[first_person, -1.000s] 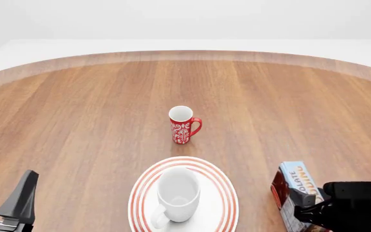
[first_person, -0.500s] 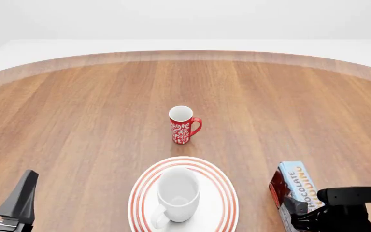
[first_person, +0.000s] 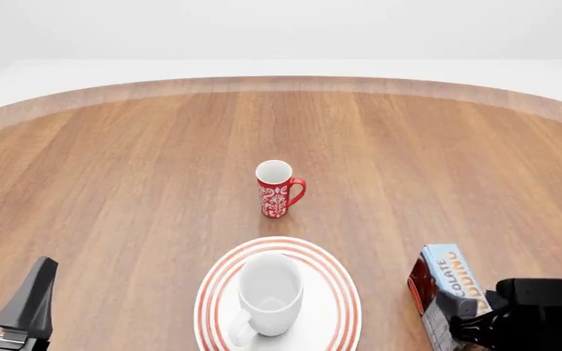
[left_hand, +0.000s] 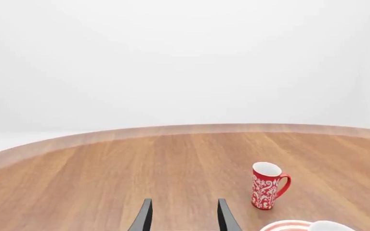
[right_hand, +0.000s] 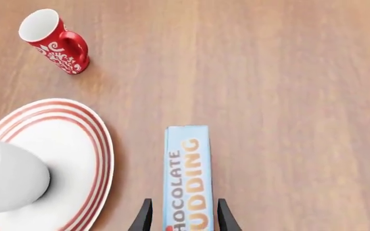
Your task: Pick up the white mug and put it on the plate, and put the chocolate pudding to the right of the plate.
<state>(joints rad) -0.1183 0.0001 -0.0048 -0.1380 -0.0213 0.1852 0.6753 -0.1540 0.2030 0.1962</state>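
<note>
- Wooden, reddish-brown planking is seen across the round tabletop (first_person: 144, 183), which carries every item in the scene.
- A white mug (first_person: 266, 296) is set upright on the plate (first_person: 335, 292), roughly at its middle, with its loop handle turned toward the near left.
- Concentric red rings are shown around the rim of the plate, which lies at the near middle of the tabletop.
- A red mug (first_person: 277, 189) with a white floral pattern is placed farther away than the plate, well apart from it, with its handle to the right.
- The chocolate pudding (first_person: 450, 281) carton is found just to the right of the plate, near but not touching it, with its light-blue lettered face turned up.
- The right gripper (right_hand: 181, 216) is positioned at the near end of the carton; in the right wrist view its jaws are seen on either side of the carton, close against its long edges. Whether the carton is actually pressed cannot be told.
- The left gripper (first_person: 8, 289) is held at the near left, well apart from the plate; its jaws are spread with a clear gap, and nothing is held between them.
</note>
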